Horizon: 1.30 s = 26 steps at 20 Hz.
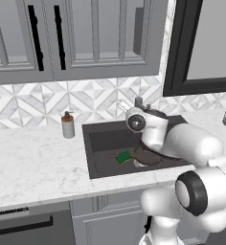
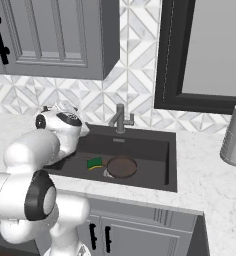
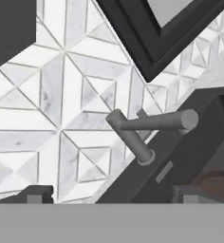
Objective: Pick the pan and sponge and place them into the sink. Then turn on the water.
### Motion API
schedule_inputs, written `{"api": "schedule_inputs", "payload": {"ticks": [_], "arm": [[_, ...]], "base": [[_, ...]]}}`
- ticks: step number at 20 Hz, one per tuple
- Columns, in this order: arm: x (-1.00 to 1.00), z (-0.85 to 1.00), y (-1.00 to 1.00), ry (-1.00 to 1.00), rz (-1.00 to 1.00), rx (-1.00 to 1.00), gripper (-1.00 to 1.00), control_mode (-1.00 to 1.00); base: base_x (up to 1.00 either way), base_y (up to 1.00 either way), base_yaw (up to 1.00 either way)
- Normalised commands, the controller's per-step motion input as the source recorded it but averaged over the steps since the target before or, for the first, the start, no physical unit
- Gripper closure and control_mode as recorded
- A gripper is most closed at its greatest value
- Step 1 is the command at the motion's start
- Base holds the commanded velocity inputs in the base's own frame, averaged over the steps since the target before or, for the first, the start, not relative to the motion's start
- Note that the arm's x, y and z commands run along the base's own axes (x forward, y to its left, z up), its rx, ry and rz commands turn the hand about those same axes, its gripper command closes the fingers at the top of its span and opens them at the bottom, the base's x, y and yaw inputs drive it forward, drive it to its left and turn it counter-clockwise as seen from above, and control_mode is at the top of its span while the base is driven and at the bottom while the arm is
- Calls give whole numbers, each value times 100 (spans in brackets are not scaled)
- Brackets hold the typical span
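While our gripper [image 3: 109,197] hangs released before the faucet [image 3: 142,130], pan [image 2: 122,167] and sponge [image 2: 94,163] lie in the sink [image 2: 160,177]; no writing is readable.

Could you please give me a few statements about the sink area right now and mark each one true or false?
1. The sponge lies inside the sink. True.
2. The pan sits on the counter beside the soap dispenser. False: it rests in the sink basin, next to the sponge.
3. Water is streaming from the faucet. False: no stream is visible.
4. The soap dispenser stands on the counter, outside the sink. True.
5. The gripper has its fingers shut on the sponge. False: the fingers are spread wide, empty, facing the faucet.
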Motion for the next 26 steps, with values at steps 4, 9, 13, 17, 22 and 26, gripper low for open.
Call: {"api": "schedule_inputs", "payload": {"ticks": [4,9,13,17,22,26], "arm": [[-91,74,1,-1,-3,21,-100,-100],[-58,98,-11,0,0,26,-100,-100],[-31,76,-38,9,0,31,-100,-100],[-6,30,-37,53,0,23,-100,-100],[0,1,-42,37,0,29,-100,-100],[0,-4,-63,12,0,52,-100,-100]], "base": [[0,0,0],[0,0,0],[0,0,0],[0,0,0],[0,0,0],[0,0,0]]}}
